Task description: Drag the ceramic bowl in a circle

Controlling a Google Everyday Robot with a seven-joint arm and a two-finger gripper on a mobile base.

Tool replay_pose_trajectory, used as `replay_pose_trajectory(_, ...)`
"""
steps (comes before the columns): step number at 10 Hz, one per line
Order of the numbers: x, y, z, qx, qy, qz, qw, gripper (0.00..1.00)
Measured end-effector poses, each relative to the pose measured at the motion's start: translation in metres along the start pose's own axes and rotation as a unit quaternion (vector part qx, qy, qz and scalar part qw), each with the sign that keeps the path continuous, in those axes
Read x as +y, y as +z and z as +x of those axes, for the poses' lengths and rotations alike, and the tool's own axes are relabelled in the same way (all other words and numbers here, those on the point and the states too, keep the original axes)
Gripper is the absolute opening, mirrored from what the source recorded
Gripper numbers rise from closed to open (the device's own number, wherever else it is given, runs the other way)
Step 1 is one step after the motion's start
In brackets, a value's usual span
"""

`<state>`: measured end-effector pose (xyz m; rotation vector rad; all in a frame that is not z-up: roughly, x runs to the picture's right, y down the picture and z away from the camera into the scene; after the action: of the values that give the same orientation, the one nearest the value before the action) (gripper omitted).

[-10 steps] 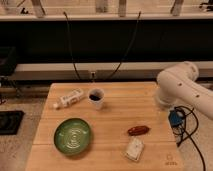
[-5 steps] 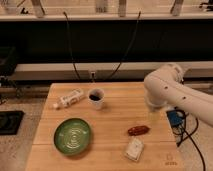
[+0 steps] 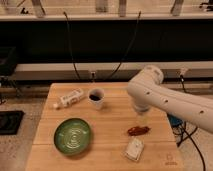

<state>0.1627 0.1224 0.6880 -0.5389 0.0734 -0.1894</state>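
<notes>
Camera view: a pale wooden desk [image 3: 115,117] seen from the front and above, with a dark wall and hanging cables [image 3: 70,45] behind it.
Arm: one thick white arm [image 3: 172,102] reaches in from the picture's right, and its bend hangs over the right middle of the desk.
Gripper: the gripper [image 3: 140,110] points down beneath that bend, above the desk top and just behind a small red-brown object [image 3: 138,131].
Fingers: released, spread wide and grasping nothing; every item lies on the wood by itself.
Ceramic bowl: the ceramic bowl [image 3: 73,136], wide, shallow and green with pale rings inside, sits upright near the desk's front left corner.
Key relation: the bowl lies well apart from the fingers, toward the picture's left and nearer the front edge. It is round, so no side is better to approach than another.
Path between: bare wood, as far as can be seen.
Other items: a white cup [image 3: 96,98] of dark liquid stands behind that path, with a white bottle [image 3: 69,97] on its side just left of it. A white packet [image 3: 134,149] lies in front of the red-brown object.
Judged next step: crossing leftward and down to the bowl's rim; dragging has likely not begun.
</notes>
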Motion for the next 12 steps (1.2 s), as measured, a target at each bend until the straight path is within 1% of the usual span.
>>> replay_pose_trajectory(1, 0.001, 0.001, -0.003, 0.001, -0.008, 0.001, 1.0000, 0.80)
replay_pose_trajectory(4, -0.001, 0.001, -0.040, 0.006, -0.051, 0.007, 0.9986, 0.80)
replay_pose_trajectory(5, 0.001, 0.003, -0.057, 0.008, -0.076, 0.010, 0.9970, 0.80)
replay_pose_trajectory(8, 0.005, 0.010, -0.068, 0.010, -0.108, 0.015, 0.9940, 0.80)
replay_pose_trajectory(10, 0.005, 0.013, -0.091, 0.009, -0.139, 0.020, 0.9901, 0.80)
replay_pose_trajectory(11, 0.005, 0.016, -0.109, 0.007, -0.158, 0.022, 0.9872, 0.80)
replay_pose_trajectory(12, 0.007, 0.020, -0.120, 0.008, -0.176, 0.024, 0.9841, 0.80)
